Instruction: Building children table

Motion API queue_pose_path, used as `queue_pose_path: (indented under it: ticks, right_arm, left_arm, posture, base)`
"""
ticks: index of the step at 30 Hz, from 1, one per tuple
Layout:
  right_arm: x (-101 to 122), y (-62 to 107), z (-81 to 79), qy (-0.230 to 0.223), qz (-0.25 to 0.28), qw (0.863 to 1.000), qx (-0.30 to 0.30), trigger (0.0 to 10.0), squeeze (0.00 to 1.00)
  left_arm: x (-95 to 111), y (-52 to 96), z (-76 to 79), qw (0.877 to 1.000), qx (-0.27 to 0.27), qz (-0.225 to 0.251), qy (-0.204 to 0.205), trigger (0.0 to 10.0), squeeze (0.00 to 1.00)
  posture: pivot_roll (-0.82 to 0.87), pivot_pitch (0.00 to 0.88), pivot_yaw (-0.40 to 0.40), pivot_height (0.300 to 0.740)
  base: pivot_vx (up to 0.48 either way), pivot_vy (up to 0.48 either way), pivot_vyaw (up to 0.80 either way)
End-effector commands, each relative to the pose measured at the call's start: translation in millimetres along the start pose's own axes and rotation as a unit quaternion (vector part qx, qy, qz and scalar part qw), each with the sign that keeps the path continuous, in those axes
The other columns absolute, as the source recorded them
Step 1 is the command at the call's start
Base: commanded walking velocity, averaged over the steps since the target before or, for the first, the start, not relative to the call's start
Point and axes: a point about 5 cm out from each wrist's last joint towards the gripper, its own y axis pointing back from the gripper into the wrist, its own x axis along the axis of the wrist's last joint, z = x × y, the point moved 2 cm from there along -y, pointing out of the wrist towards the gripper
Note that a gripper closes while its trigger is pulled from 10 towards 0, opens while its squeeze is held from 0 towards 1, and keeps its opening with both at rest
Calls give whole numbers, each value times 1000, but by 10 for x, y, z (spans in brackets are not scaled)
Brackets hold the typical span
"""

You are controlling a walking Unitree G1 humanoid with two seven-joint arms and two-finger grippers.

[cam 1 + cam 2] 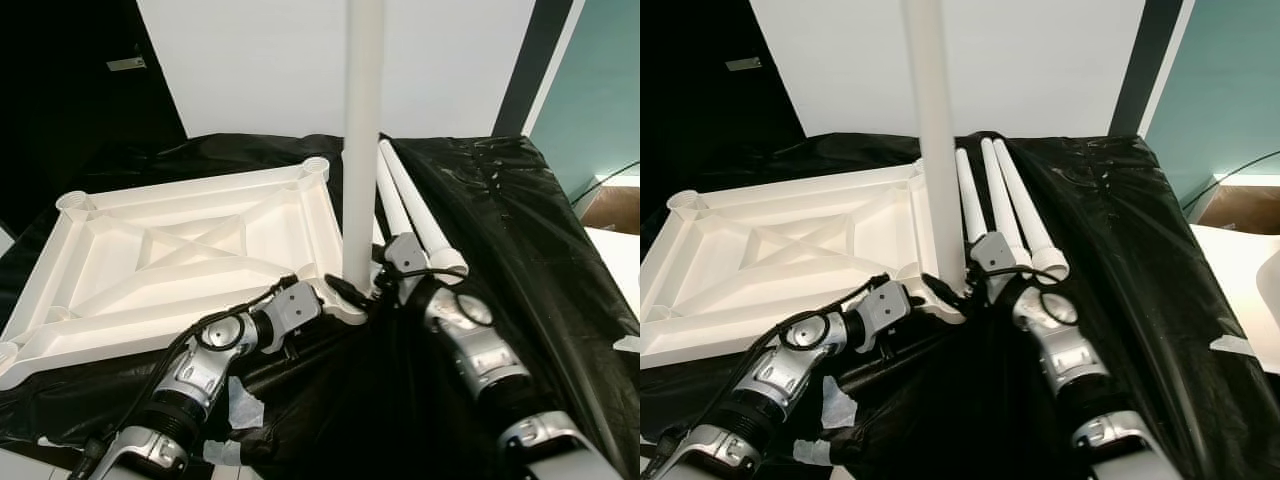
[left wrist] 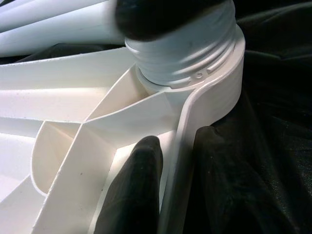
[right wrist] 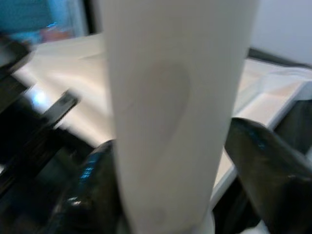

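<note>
A white plastic table top (image 1: 180, 250) lies upside down on a black sheet. One white leg (image 1: 362, 140) stands upright in its near right corner socket, with the threaded end (image 2: 190, 48) seated in the socket. My left gripper (image 2: 175, 175) is shut on the table top's rim just beside that socket, one finger (image 2: 134, 190) inside the rim and one outside. My right gripper (image 3: 170, 170) is shut on the upright leg (image 3: 170, 97) close to its base. Three spare legs (image 1: 1015, 205) lie side by side just right of the corner.
The black sheet (image 1: 520, 230) covers the work surface and drapes off to the right. Bits of pale tape (image 1: 243, 408) stick to its near edge. A white wall (image 1: 260, 60) rises behind, and a white surface (image 1: 620, 265) lies at far right.
</note>
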Motion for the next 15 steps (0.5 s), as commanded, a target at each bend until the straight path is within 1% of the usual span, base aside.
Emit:
queue_pose_path:
  ticks: [1,3,5,9,13,15]
  right_arm:
    - [-51,47,52,-3,-24,999,31,0,0]
    - [-45,68,114,6,-38,998,59,0,0]
    - [-45,68,114,6,-38,998,59,0,0]
    - [-32,68,160,10,-51,995,86,0,0]
    - [-83,92,128,-5,-72,990,121,0,0]
    - [-83,92,128,-5,-72,990,121,0,0]
  left_arm:
    - [-288,-54,335,996,-67,-52,31,10000,0]
    - [-286,-53,327,996,-67,-52,29,10000,0]
    - [-286,-53,327,996,-67,-52,29,10000,0]
    - [-286,-48,318,996,-67,-53,28,10000,0]
    - [-304,-31,328,996,-67,-54,27,10000,0]
    - [-304,-31,328,996,-67,-54,27,10000,0]
  posture:
    - [44,0,45,740]
    - [45,0,47,740]
    - [45,0,47,740]
    - [46,0,49,740]
    - [49,0,48,740]
    - [49,0,48,740]
  base:
    - [0,0,0]
    - [0,0,0]
    - [0,0,0]
    - [0,0,0]
    - [0,0,0]
    - [0,0,0]
